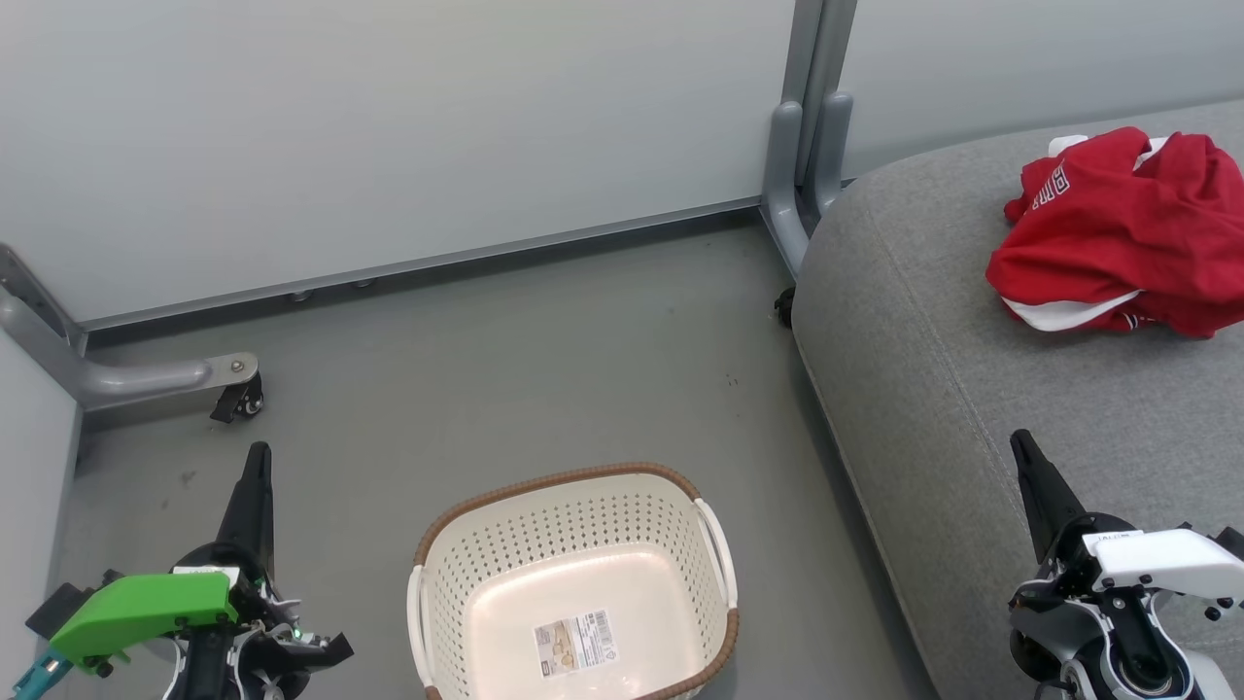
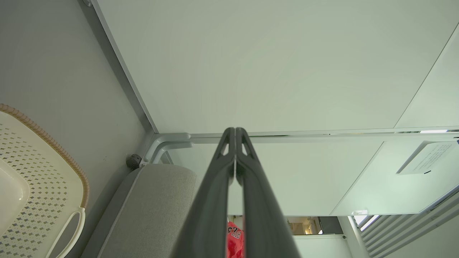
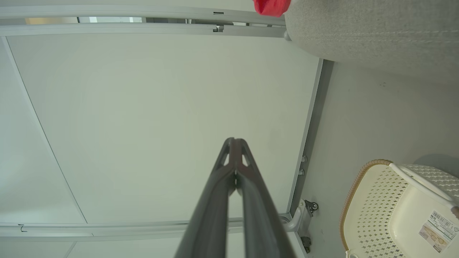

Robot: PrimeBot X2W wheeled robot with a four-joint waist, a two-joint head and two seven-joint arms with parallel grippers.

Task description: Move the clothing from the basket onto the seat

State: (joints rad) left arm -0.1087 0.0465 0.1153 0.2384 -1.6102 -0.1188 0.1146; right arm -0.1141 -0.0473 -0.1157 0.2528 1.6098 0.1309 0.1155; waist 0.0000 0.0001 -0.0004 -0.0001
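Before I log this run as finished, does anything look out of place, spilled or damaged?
Nothing stands out as damaged or spilled. The clothing lies crumpled, not folded, on the seat; the basket stands upright on the floor, holding just its paper label.

Left arm (image 1: 146, 608), right arm (image 1: 1157, 559), jaws closed, empty

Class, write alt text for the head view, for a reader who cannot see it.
Red clothing lies crumpled on the seat at right; the basket on the floor, bottom centre, is empty but for a label. The left gripper and right gripper, both shut, point up from the lower corners.
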